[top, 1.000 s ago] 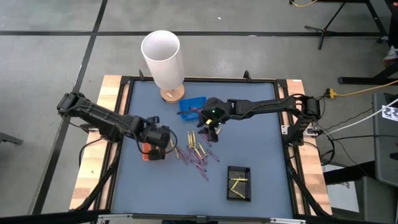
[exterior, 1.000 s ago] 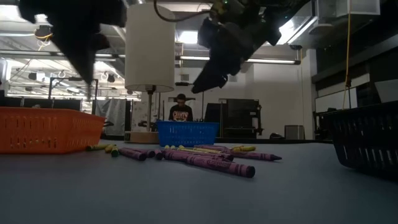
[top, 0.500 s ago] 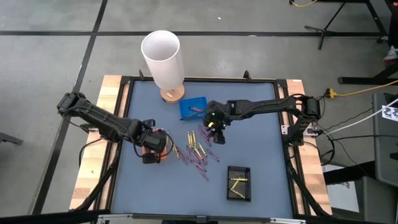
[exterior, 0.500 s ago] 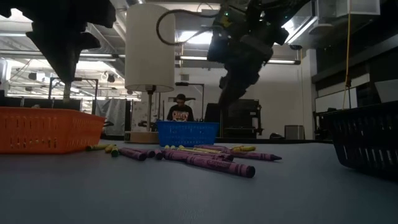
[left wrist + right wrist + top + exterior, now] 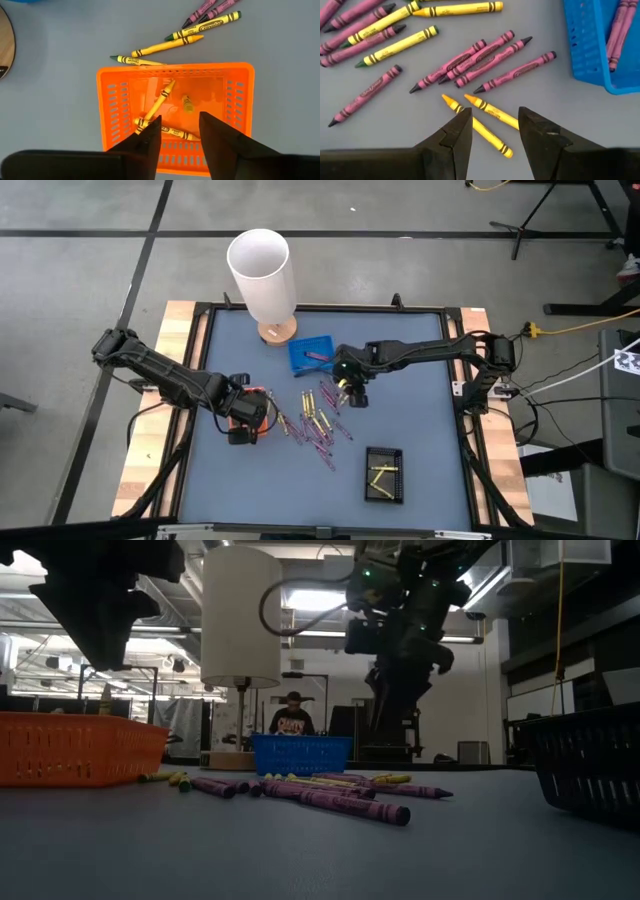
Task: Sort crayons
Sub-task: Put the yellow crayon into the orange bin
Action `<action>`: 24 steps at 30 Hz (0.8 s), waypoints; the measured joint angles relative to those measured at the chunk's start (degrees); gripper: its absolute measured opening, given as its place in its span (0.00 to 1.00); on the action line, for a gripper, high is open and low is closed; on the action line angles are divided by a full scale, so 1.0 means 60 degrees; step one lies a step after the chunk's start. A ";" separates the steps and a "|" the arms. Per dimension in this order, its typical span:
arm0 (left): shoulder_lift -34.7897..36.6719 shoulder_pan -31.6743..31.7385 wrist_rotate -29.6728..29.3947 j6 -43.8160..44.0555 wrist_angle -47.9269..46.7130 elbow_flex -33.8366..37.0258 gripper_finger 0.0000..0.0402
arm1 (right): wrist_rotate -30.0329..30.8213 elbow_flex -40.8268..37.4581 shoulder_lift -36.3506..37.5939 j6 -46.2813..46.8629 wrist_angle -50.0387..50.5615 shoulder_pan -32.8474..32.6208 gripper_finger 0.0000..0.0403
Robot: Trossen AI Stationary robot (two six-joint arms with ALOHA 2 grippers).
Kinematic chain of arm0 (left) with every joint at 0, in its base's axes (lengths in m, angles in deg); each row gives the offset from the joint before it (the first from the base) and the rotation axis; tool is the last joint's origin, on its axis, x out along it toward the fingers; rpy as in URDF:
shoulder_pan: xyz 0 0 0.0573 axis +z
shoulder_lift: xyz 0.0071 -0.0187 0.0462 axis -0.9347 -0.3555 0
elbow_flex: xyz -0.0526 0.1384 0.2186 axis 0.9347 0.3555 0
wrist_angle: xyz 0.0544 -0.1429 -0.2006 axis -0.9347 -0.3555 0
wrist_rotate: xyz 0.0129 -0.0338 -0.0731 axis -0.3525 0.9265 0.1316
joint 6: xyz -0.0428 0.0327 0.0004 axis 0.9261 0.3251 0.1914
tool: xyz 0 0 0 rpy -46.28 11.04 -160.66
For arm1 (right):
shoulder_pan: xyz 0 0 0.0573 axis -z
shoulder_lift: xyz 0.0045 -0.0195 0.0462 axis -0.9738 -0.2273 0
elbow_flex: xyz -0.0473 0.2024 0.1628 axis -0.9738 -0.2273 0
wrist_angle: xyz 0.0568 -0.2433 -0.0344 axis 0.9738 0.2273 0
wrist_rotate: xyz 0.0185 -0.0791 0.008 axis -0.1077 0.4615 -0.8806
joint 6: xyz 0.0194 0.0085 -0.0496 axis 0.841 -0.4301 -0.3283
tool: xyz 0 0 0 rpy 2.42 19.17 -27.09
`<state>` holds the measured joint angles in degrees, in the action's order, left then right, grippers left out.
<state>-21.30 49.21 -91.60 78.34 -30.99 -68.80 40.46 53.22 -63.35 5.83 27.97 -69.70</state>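
Note:
Loose yellow, orange-gold and pink crayons lie flat on the blue-grey table mat, in the middle. My right gripper hovers open above them, its fingers pointing down on either side of two orange-gold crayons without touching them. My left gripper hangs open over the orange tray, which holds several yellow crayons. The blue tray holds pink crayons. The black tray holds yellow ones.
A tall white cylinder on a round wooden base stands at the table's far edge, just beside the blue tray. More yellow crayons lie outside the orange tray's far wall. A person sits far behind the table.
My right gripper has tipped from a slant until its fingers point nearly straight down. It has sunk a little toward the loose crayons and stayed open.

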 joint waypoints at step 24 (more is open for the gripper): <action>0.0000 0.0000 -0.1049 0.0025 0.0034 0.0000 0.32 | 0.0011 -0.0004 -0.0796 -0.0743 0.0362 -0.0004 0.39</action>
<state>-21.30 49.21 -97.89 78.49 -30.79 -68.80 40.52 53.20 -68.12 1.37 30.14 -69.72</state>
